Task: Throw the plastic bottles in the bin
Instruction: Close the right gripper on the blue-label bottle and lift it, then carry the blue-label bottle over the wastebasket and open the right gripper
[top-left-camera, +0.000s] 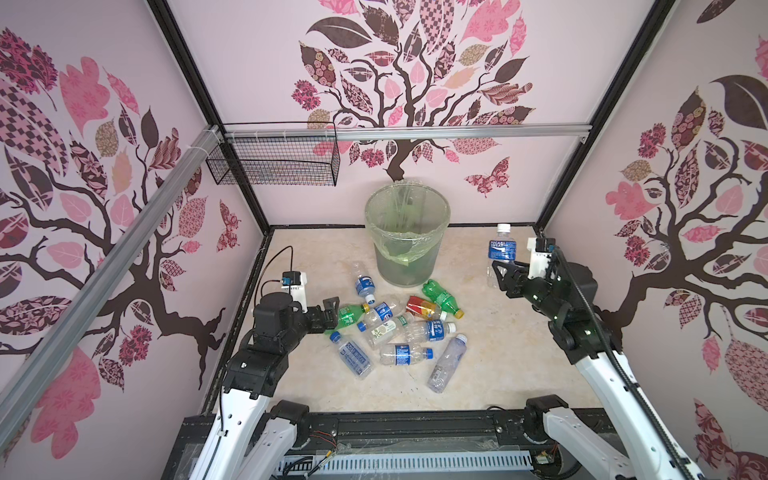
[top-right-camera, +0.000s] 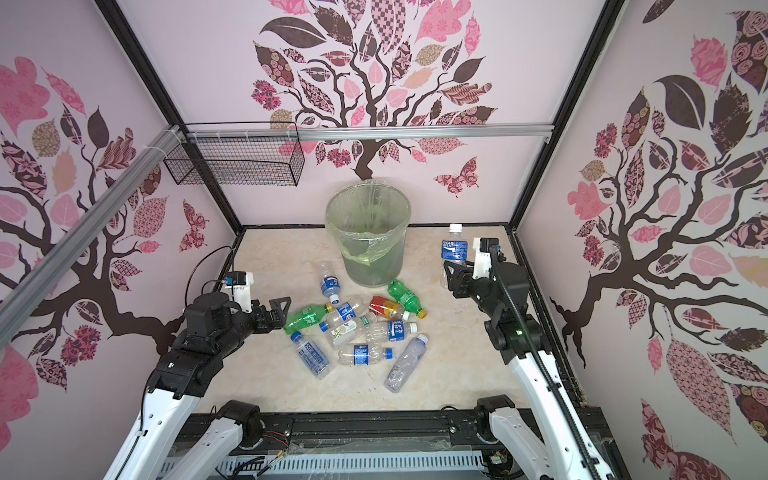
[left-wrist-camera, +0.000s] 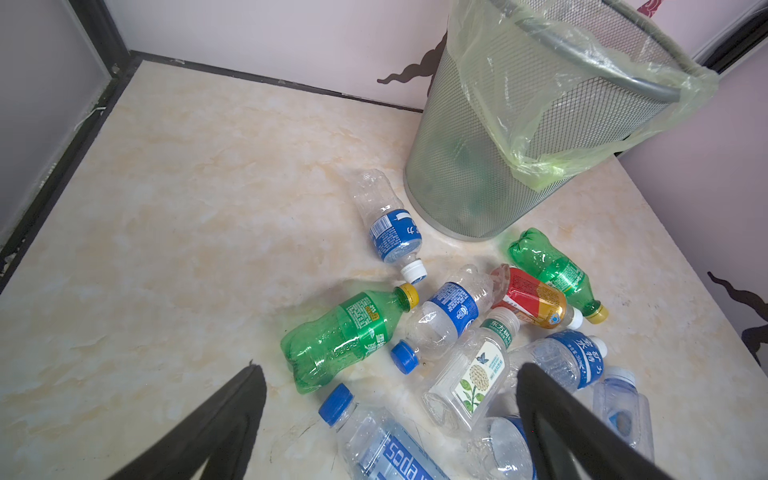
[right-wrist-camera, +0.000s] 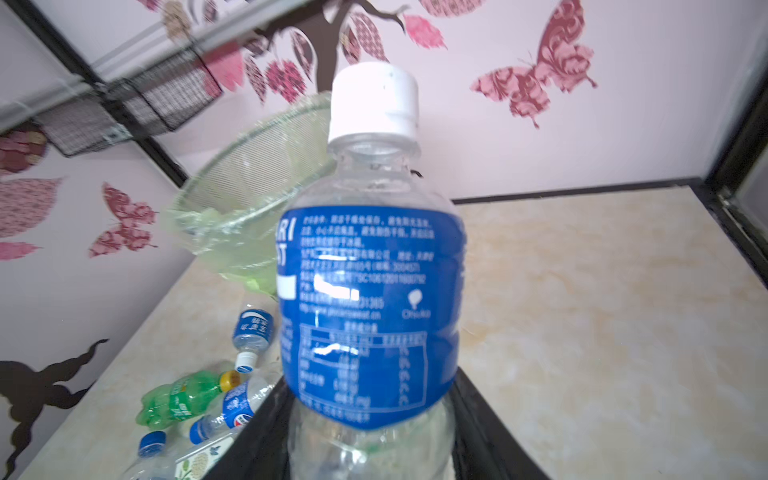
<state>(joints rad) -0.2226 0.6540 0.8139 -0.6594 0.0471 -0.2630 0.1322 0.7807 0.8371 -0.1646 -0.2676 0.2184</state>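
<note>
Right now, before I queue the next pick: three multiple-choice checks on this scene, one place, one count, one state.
1. The bin stands: A. at the back middle of the table; B. front left corner; C. on the rail.
2. Green bottles lying on the table: A. one; B. two; C. four.
3. The left end effector is: A. open, empty; B. shut on a bottle; C. in the bin.
1 A, centred by the back wall. 2 B, one by the left end effector, one near the bin. 3 A, fingers spread, gripping nothing.
</note>
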